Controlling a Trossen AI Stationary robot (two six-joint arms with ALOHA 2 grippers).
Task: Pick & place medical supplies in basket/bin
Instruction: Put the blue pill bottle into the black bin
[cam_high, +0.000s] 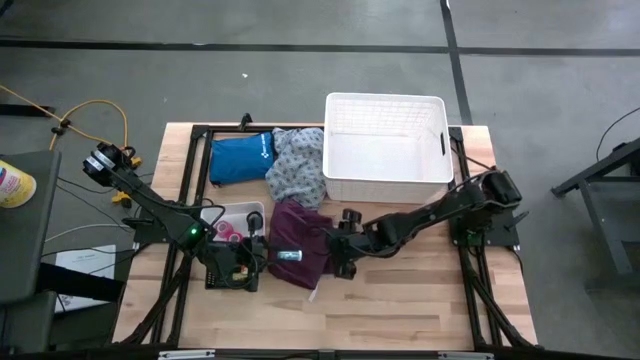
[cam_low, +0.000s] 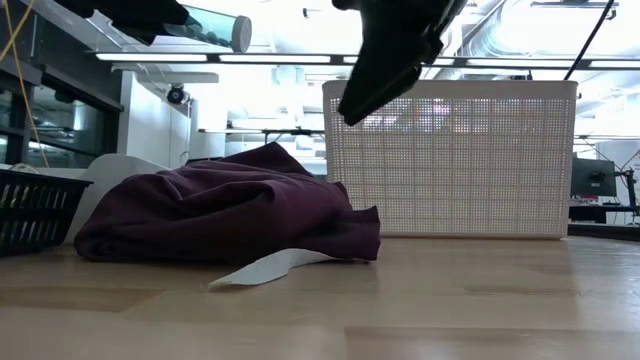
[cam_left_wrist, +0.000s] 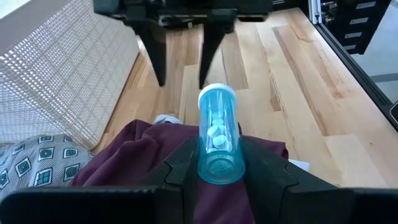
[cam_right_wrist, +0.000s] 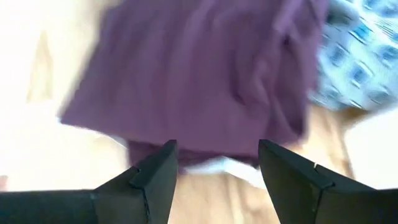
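A: Nearest first. Left claw (cam_left_wrist: 214, 163) is clamped on a clear blue vial (cam_left_wrist: 217, 134) with white tablets inside. The vial's long axis runs straight out from the claw, cap end leading.

B: And in the overhead?

A: The vial (cam_high: 287, 255) sits lower centre of the frame, over the left edge of the maroon garment (cam_high: 305, 245). Left claw (cam_high: 262, 256) is just left of it, beside the black mesh crate (cam_high: 222, 275) and the small white tray (cam_high: 235, 218).

B: Right arm?

A: Right claw (cam_high: 343, 262) hovers at the garment's right edge, fingers apart, nothing between them. In its own wrist view the maroon cloth (cam_right_wrist: 199, 74) lies directly ahead, past both fingers. From the left wrist view the right claw (cam_left_wrist: 181, 78) hangs at top centre, pointing down, in line with the vial's axis.

B: So the two claws face each other across the garment.

A: Yes. Vial between them, nearer the left.

B: The basket?

A: White lattice basket (cam_high: 385, 180) sits upper right of centre on the tabletop (cam_high: 400, 310), beyond the garment. It lies up and to the right of the held vial. My judgement: the left arm must carry across the garment to reach it, or hand off, since the right arm is nearer the basket.
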